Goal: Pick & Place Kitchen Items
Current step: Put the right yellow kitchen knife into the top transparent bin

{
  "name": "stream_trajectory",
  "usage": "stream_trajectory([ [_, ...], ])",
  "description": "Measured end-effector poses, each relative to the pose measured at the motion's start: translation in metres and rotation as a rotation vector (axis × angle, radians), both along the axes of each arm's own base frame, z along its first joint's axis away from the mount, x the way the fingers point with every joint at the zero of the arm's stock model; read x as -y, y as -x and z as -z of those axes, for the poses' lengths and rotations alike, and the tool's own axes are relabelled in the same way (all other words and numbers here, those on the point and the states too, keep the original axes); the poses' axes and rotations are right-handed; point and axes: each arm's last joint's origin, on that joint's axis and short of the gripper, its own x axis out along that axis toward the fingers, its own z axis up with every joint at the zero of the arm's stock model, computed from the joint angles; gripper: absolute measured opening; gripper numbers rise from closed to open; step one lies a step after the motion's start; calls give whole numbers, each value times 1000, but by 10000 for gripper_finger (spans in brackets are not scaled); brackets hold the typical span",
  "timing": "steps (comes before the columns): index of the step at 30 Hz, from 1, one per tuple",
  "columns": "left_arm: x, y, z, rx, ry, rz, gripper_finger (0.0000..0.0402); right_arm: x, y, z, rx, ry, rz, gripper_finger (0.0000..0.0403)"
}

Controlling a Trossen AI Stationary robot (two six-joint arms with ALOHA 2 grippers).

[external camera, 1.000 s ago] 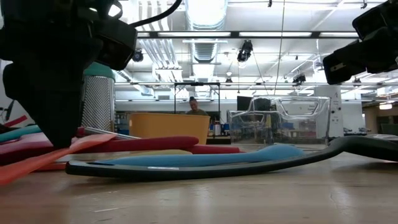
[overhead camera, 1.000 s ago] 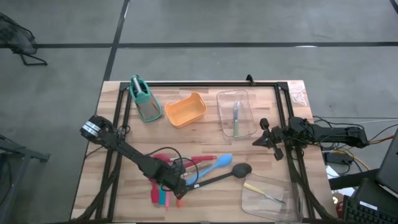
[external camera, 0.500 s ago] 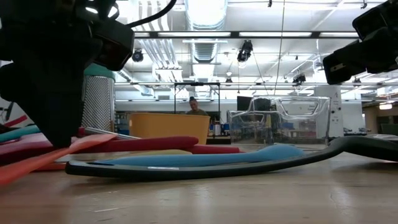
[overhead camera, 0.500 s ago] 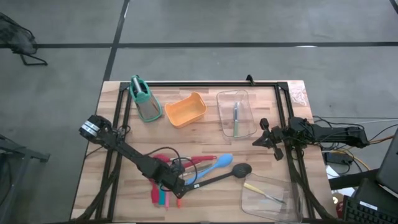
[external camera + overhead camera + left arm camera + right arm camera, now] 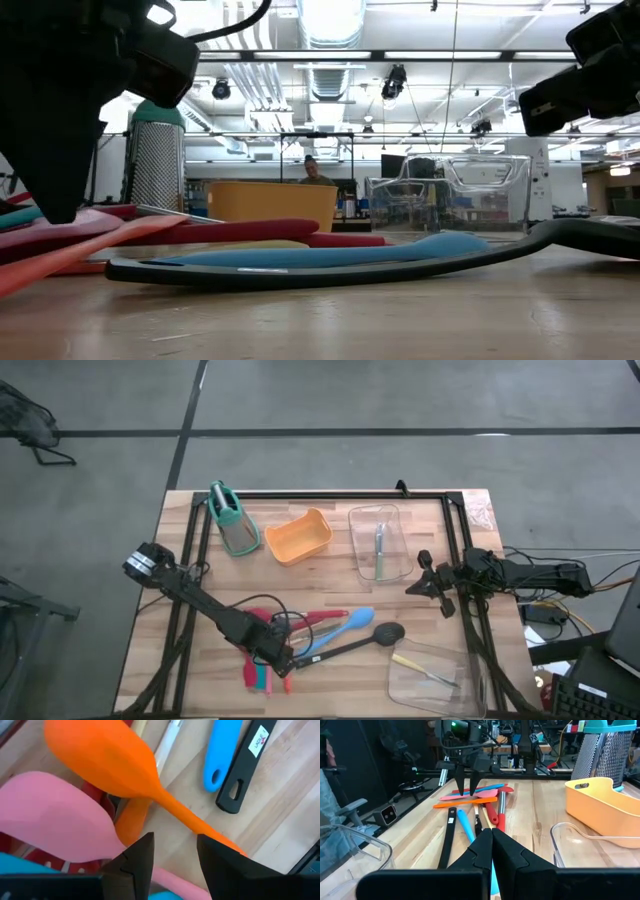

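Several utensils lie in a heap on the near left of the table: an orange spoon, a pink spatula, a blue spatula, a black ladle and red pieces. My left gripper is open and points down over the heap. Its fingers stand just above the orange spoon's handle; I cannot tell whether they touch it. My right gripper is shut and empty, raised at the table's right side.
An orange tub and a teal-handled grater stand at the far left. A clear tray holding a green utensil stands at the far centre. Another clear tray with a yellow piece stands at the near right. A person stands in the room beyond.
My left gripper has gone a little toward the table's left edge over the heap, still pointing down. The utensils lie as before.
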Motion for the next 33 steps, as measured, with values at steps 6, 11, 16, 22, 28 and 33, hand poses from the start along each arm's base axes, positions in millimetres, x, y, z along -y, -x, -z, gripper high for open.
stream_trajectory([
  [6,-1,-2,-3,56,-72,71,156,0,0,-2,-4,-92,9,8],
  [11,-1,-7,-6,175,-207,126,156,-1,0,-17,103,-234,-4,8],
  [16,3,-14,-12,351,-393,217,156,-4,1,-30,213,-300,-62,8],
  [22,13,-20,-26,562,-575,426,155,-13,-5,-33,226,-312,-135,8],
  [28,10,-14,-30,817,-643,574,155,-31,-16,-54,175,-327,-217,8],
  [33,-3,9,-25,989,-640,630,155,-57,-38,-80,20,-283,-215,8],
])
